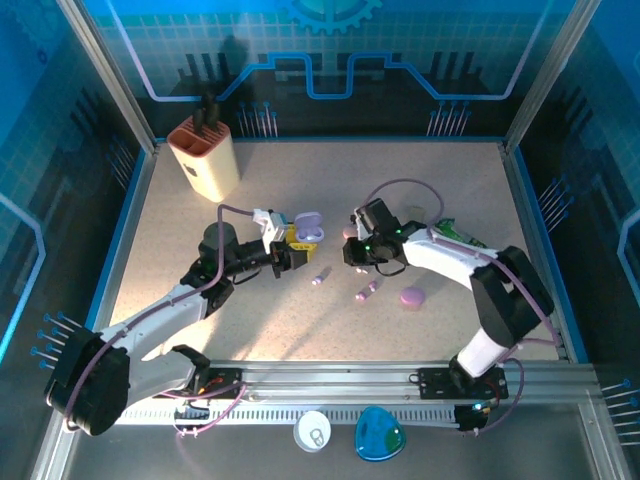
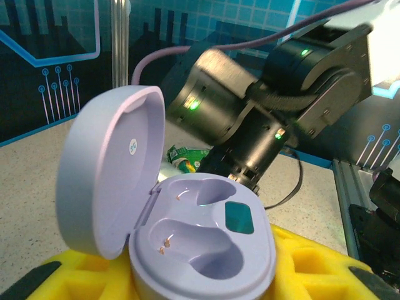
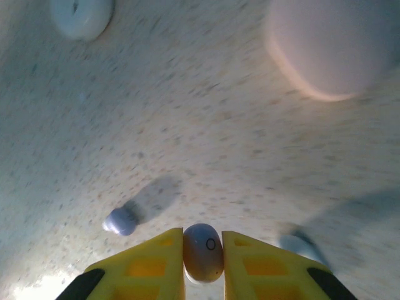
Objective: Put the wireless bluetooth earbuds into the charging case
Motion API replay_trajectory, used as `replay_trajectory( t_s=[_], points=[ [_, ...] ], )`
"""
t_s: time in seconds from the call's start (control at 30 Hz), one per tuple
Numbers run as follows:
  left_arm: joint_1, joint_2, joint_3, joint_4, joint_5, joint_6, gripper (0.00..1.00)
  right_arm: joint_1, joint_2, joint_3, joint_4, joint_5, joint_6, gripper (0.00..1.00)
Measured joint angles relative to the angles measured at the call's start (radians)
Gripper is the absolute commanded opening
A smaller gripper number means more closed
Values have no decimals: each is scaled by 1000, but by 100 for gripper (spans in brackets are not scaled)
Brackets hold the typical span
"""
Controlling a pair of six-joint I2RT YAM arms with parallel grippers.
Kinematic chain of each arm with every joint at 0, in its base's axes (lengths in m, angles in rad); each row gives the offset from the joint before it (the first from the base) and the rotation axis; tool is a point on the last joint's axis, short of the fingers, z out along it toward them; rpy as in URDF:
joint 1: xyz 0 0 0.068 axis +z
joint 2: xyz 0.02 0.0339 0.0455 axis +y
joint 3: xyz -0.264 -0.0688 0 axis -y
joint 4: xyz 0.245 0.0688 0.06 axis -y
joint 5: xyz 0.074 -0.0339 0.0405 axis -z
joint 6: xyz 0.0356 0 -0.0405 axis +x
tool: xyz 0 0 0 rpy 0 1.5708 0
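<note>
With your right pincer [image 3: 203, 237] nipped shut on an earbud [image 3: 203, 253], you must next seat it in the open case [image 2: 206, 250] beyond its tips, apparently clamped in your left pincer [image 1: 292, 250].

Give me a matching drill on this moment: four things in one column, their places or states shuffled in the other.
1 lavender case
2 earbud
3 pink case
4 beige holder

A lying on the table
B standing at the far left corner
C pinched in the right tool
D lid open, in the left tool

Pairs: 1-D, 2-C, 3-A, 4-B
</note>
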Motion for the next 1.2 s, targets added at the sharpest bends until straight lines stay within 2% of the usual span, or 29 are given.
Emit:
replay_trajectory(
  t_s=[0.13, 0.23, 0.43, 0.83, 1.1, 1.2],
  points=[
    [0, 0, 0, 0, 0, 15, 35, 1, -32, 1, -76, 201, 68, 17],
    [0, 0, 0, 0, 0, 18, 35, 5, -32, 2, -145, 306, 103, 17],
    [0, 1, 0, 0, 0, 18, 36, 26, -31, 14, -241, 436, 148, 17],
    [0, 36, 0, 0, 1, 18, 35, 39, -31, 36, -325, 527, 191, 17],
    [0, 53, 0, 1, 1, 18, 35, 39, -36, 36, -330, 518, 178, 17],
    [0, 63, 1, 1, 3, 18, 35, 40, -84, 6, -266, 473, 131, 17]
  ],
)
